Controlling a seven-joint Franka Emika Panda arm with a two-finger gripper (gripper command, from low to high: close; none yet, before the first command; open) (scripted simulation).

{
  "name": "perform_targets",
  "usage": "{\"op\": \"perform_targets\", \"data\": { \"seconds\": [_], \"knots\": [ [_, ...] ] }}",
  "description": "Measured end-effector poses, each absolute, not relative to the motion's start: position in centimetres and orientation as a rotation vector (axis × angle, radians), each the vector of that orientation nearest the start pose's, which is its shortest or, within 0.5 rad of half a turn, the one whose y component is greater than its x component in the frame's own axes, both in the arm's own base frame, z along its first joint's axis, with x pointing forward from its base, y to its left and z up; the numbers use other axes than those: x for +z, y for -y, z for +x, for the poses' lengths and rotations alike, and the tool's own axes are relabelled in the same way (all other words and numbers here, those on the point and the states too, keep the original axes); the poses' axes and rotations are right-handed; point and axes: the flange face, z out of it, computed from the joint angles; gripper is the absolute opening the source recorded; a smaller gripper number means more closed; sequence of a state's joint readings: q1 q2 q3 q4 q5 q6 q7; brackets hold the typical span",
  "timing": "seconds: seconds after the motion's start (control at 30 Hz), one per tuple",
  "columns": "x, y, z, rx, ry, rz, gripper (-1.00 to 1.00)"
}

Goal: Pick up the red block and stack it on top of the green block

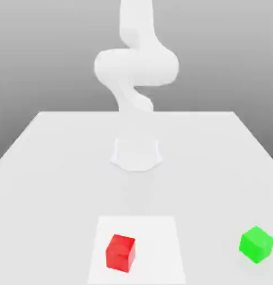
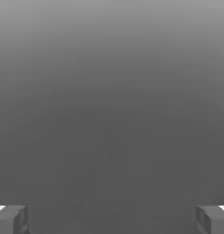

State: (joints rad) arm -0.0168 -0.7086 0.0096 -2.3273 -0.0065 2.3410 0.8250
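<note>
Plain white table (image 1: 61,145) under grey backdrop. My claw (image 2: 112,219) hangs spread wide, empty. The red block (image 1: 121,252) sits near the front edge, well apart from the green block (image 1: 256,244); it looks rigid, light, smooth, so I'd pinch two opposite flat faces.

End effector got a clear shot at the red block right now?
Probably yes. The red block sits alone on the table, well apart from the green block, and the end effector is open and holds nothing.

The red block (image 1: 121,252) and green block (image 1: 256,244) are showing smooth, matt faces. The worktop (image 1: 61,167) is looking plain, matt white. The grey fingers (image 2: 11,219) are appearing dull.
</note>
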Motion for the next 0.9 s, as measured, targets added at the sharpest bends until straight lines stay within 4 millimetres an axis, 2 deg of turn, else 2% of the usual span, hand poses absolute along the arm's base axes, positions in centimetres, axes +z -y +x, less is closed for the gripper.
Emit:
{"op": "perform_targets", "data": {
  "seconds": [0.1, 0.2, 0.3, 0.4, 0.57, 0.73, 0.9],
  "knots": [
    [61.2, 0.5, 41.8, -0.838, -1.17, -2.533, 0.0],
    [55.4, 1.0, 44.5, -0.728, -1.243, -2.577, 0.0],
    [49.3, 1.6, 46.4, -0.613, -1.313, -2.614, 0.0],
    [43.2, 2.1, 47.5, -0.493, -1.382, -2.645, 0.0],
    [33.0, 2.9, 47.5, -0.283, -1.493, -2.678, 0.0],
    [23.4, 3.4, 45.3, -0.059, -1.596, -2.691, 0.0],
    [16.6, 3.3, 44.6, -0.001, -1.62, -2.691, 0.0]
  ]
}}
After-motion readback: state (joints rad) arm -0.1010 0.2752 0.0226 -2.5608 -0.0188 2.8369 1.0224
